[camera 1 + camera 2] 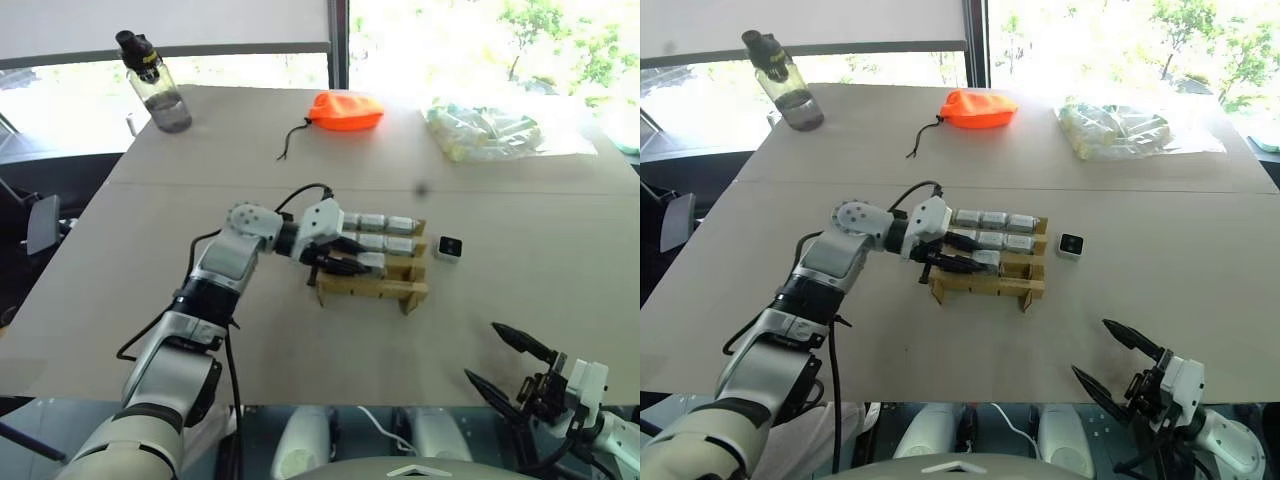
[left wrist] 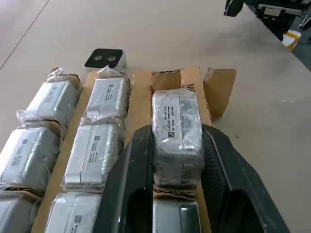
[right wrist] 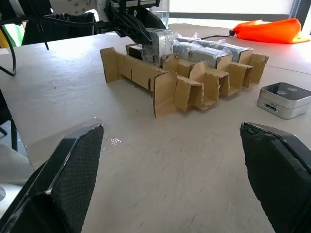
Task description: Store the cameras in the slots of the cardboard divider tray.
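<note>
Left gripper clamped on wrapped camera, seating it in divider tray near row.
Next you release, then fetch loose camera; right gripper wide, empty.

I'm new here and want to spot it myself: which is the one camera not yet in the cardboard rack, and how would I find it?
Start at the cardboard divider tray in the middle of the table. Just off its right end, on the bare tabletop, sits the loose camera. Unlike the cameras in the slots, which are wrapped in clear plastic, it lies unwrapped with its black face up.
</note>
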